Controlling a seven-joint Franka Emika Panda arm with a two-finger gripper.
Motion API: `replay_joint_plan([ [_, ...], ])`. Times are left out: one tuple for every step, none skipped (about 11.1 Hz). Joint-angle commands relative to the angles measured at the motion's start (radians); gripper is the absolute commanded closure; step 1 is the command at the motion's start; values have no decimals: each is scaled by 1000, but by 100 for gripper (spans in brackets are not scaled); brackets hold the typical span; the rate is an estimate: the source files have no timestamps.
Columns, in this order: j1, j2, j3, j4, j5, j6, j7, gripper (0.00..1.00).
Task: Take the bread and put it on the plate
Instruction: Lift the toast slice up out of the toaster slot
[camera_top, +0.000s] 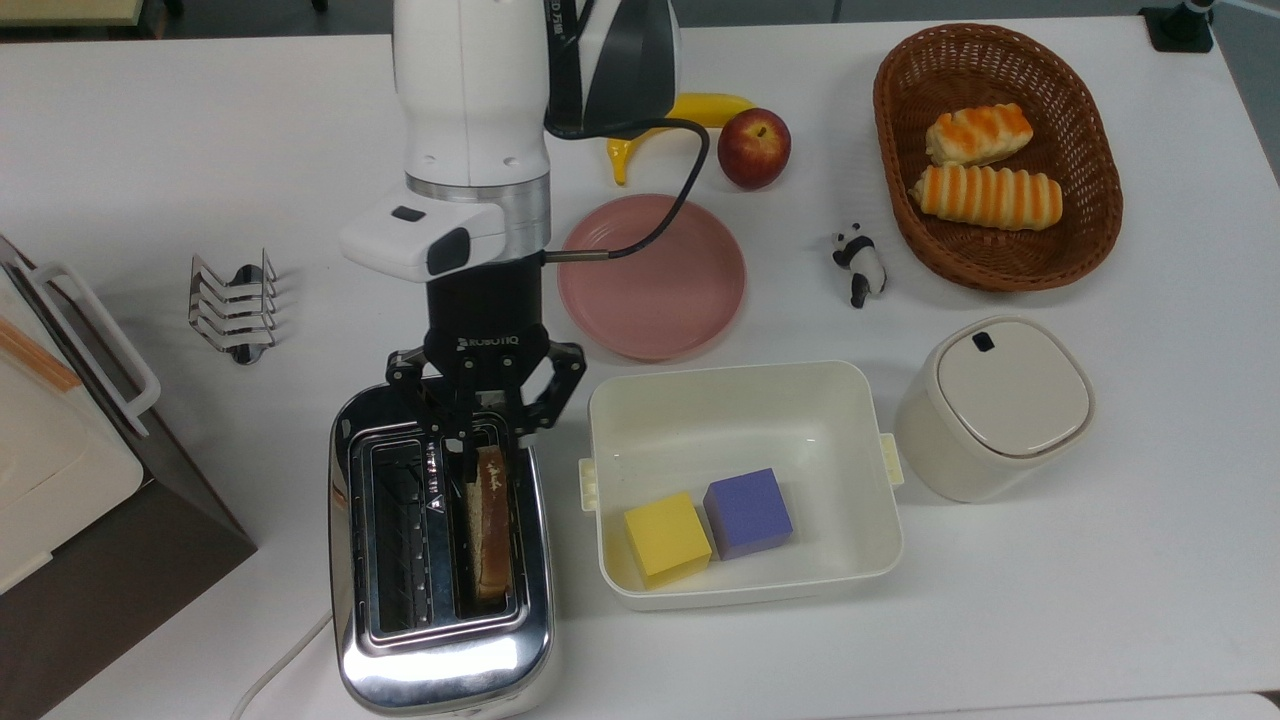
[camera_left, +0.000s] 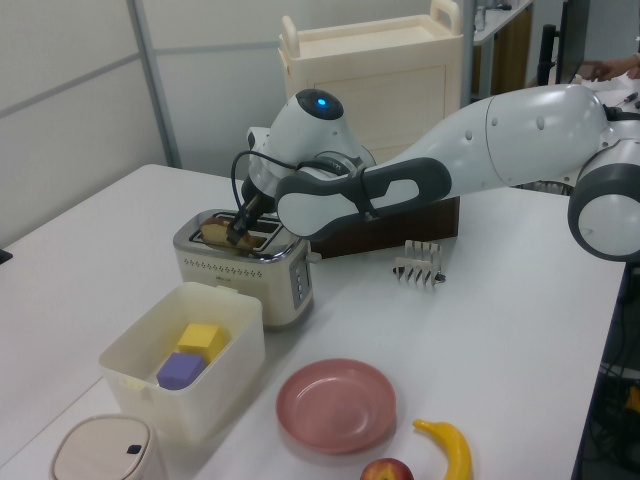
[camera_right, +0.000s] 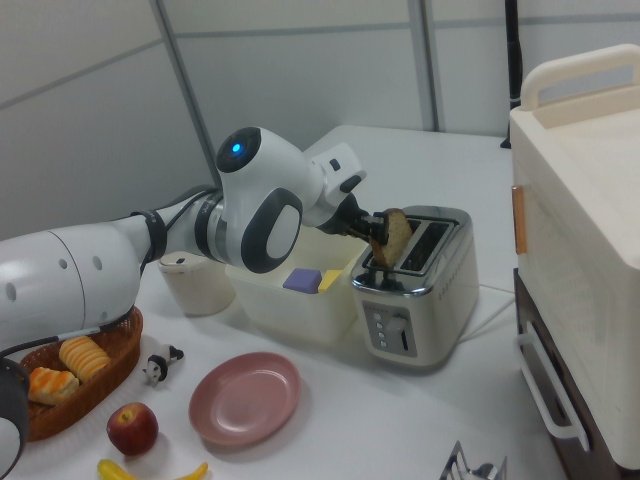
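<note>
The bread (camera_top: 490, 530) is a brown slice standing on edge in the right slot of the chrome toaster (camera_top: 440, 650). My gripper (camera_top: 487, 447) points down over the slot's far end, its fingers drawn in against both faces of the slice. In the left view the gripper (camera_left: 240, 236) is at the bread (camera_left: 213, 232), which sticks up from the toaster (camera_left: 250, 270). In the right view the gripper (camera_right: 375, 240) pinches the slice (camera_right: 395, 233) above the toaster (camera_right: 415, 290). The pink plate (camera_top: 650, 275) (camera_left: 337, 405) (camera_right: 245, 398) lies bare, just beyond the toaster.
A white tub (camera_top: 745, 400) with a yellow and a purple cube stands right of the toaster in the top view. Around are a lidded canister (camera_top: 995, 405), toast rack (camera_top: 232, 305), banana (camera_top: 700, 108), apple (camera_top: 753, 147), panda figure (camera_top: 860, 265), roll basket (camera_top: 1000, 270), and a large box (camera_top: 60, 470).
</note>
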Motion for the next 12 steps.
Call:
replay_joint_plan([
  [10,-5,-18,9,-19,13,-12,100],
  [7,-11,-18,10,-19,11,-31,100],
  [5,-31,-21,14,-19,11,-32,100],
  [5,-43,-21,17,-19,8,-32,100],
  [5,-72,-21,17,-17,5,-32,100],
  [7,-95,-21,17,-17,3,-32,100],
  [7,-121,-21,15,-14,0,-31,100],
  [7,-155,-18,17,-8,-31,-31,100],
  [8,-192,-12,17,-4,-100,-31,100],
  [8,-227,-6,17,-1,-177,-31,100],
  [11,-265,-6,17,12,-244,-29,100],
  [13,-299,-6,15,48,-324,-31,100],
])
